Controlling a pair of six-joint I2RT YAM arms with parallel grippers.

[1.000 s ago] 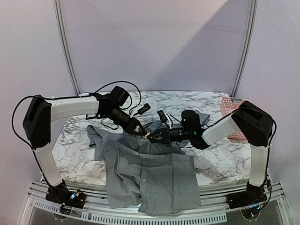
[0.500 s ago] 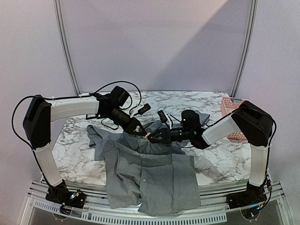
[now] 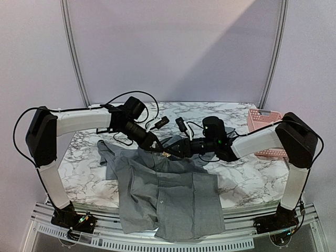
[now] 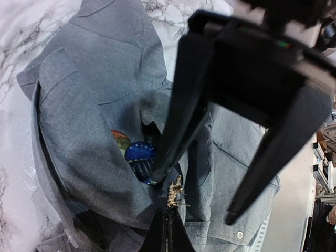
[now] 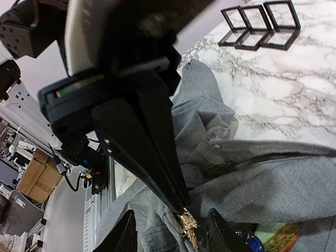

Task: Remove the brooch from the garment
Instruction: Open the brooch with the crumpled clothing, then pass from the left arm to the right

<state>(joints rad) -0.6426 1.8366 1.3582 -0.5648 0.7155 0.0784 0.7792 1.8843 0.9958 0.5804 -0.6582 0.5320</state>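
Observation:
The grey garment [image 3: 173, 194] lies spread on the marble table, its collar end bunched between the arms. In the left wrist view my left gripper [image 4: 169, 210] is shut on a small gold brooch [image 4: 176, 190] that rests against a fold of the garment [image 4: 94, 105]. Whether the brooch is pinned in the cloth I cannot tell. My right gripper [image 4: 193, 198] hangs open over the same spot, one finger on each side. In the right wrist view the left gripper [image 5: 181, 205] pinches the brooch [image 5: 188, 224] between my right gripper's [image 5: 172, 212] spread fingers. From above the left gripper [image 3: 156, 148] and right gripper [image 3: 169, 152] meet tip to tip.
A pink basket [image 3: 262, 126] stands at the table's right edge. Three black square frames [image 5: 260, 21] lie on the marble beyond the shirt. A round blue badge [image 4: 139, 157] shows in the collar opening. The shirt's lower part hangs over the front edge [image 3: 184, 231].
The right arm has stretched out, its elbow swinging right and its wrist shifting a little back, while its gripper stays at the brooch. The left arm has held still.

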